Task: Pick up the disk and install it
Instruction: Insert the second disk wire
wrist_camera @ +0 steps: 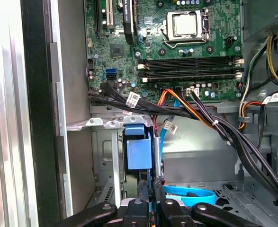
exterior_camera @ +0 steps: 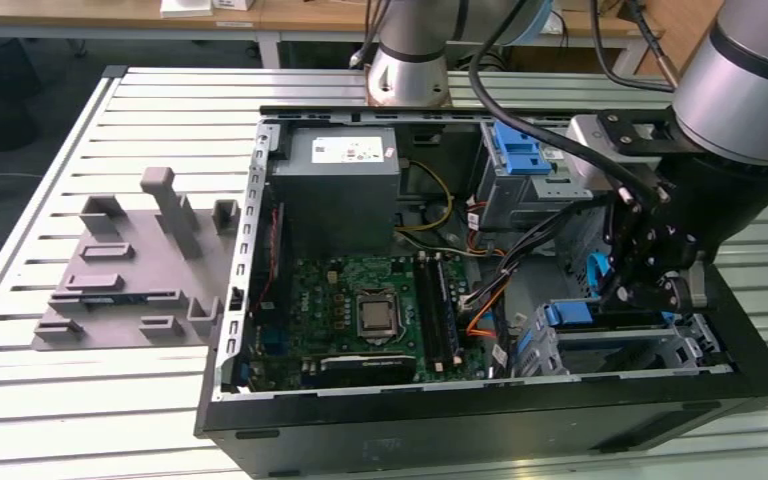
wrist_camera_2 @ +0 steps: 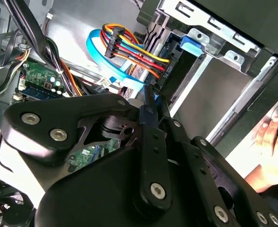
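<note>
The open computer case (exterior_camera: pixel 244 300) lies on the slatted table. My gripper (exterior_camera: pixel 628 300) reaches down into the drive bay (exterior_camera: pixel 651 345) at the corner of the case on the exterior view's right. In both wrist views its two dark fingers stand close together, shut, with nothing thick between them (wrist_camera: pixel 148 185) (wrist_camera_2: pixel 151 101). Just beyond the tips, in the first wrist view, sits the blue plastic bracket end of the disk (wrist_camera: pixel 139 152), set inside the bay. The same blue end (exterior_camera: pixel 568 313) faces the motherboard. I cannot tell whether the tips touch it. The disk's silver body is hidden.
A blue flat cable (wrist_camera: pixel 188 194) and a bundle of coloured wires (wrist_camera_2: pixel 139 52) run close to the fingers. A silver cage with a blue tab (wrist_camera_2: pixel 193 43) stands beside them. A person's hand (wrist_camera_2: pixel 271 137) rests outside the case wall. A grey fixture (exterior_camera: pixel 131 270) lies on the exterior view's left.
</note>
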Robot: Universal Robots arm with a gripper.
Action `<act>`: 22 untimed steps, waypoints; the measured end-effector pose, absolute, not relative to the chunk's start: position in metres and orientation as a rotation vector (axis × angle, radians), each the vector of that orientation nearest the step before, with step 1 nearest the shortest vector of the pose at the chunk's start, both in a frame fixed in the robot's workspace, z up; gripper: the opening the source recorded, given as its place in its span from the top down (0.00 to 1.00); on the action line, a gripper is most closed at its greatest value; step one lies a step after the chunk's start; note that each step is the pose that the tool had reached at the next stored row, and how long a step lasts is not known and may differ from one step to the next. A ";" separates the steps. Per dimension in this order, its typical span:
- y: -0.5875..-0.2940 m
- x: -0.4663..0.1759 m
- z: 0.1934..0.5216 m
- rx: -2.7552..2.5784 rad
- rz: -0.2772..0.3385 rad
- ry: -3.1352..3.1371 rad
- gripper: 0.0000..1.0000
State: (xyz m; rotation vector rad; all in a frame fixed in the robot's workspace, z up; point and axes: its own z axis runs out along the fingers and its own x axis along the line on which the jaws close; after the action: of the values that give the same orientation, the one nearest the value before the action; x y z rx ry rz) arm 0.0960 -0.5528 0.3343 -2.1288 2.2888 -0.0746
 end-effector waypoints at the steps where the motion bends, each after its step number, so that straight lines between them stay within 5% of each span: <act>1: -0.553 0.096 0.334 -2.129 -0.074 2.288 0.84; 22: -0.554 0.097 0.329 -2.130 -0.074 2.287 0.84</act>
State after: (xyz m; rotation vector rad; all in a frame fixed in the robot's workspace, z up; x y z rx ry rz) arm 0.0973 -0.5538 0.3286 -2.1303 2.2869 -0.0741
